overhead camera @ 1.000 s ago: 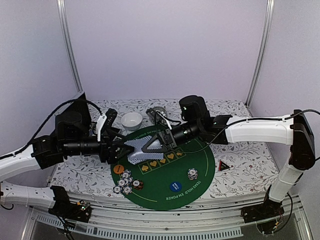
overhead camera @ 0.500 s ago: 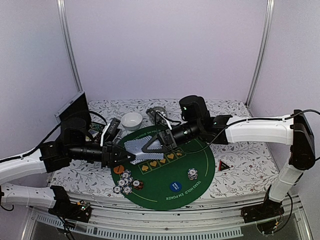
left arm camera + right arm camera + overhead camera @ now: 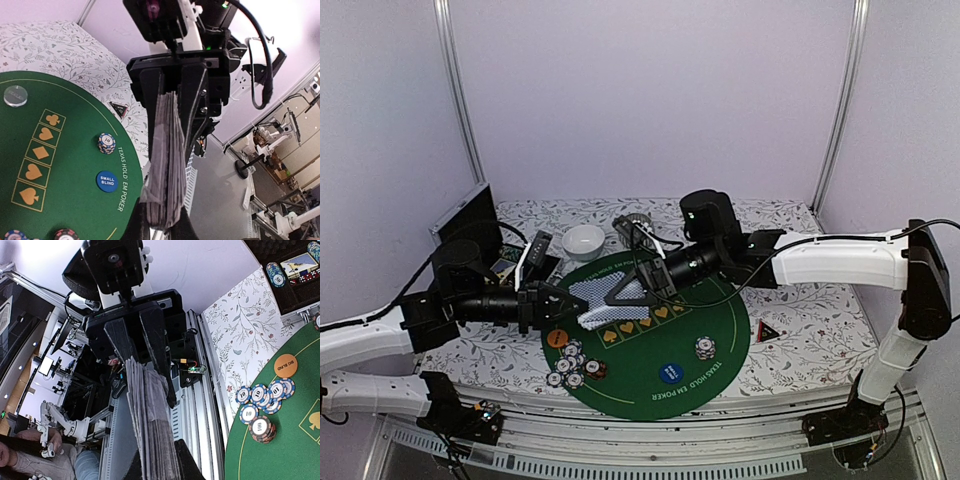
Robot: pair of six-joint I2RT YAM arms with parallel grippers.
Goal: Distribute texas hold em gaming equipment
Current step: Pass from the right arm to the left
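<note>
Green mat (image 3: 655, 372) beneath a card deck (image 3: 588, 296)

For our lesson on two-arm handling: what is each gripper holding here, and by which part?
Both grip one deck of playing cards above the green mat: the left gripper pinches one end, the right gripper the opposite end.

The floral-clothed table (image 3: 820, 320) carries a round green poker mat (image 3: 640, 388) at centre, a white bowl (image 3: 584, 240) and a striped grey bowl (image 3: 633, 223) just behind it, a small red-black triangle (image 3: 767, 331) right of the mat, an open black case (image 3: 470, 216) far left
</note>
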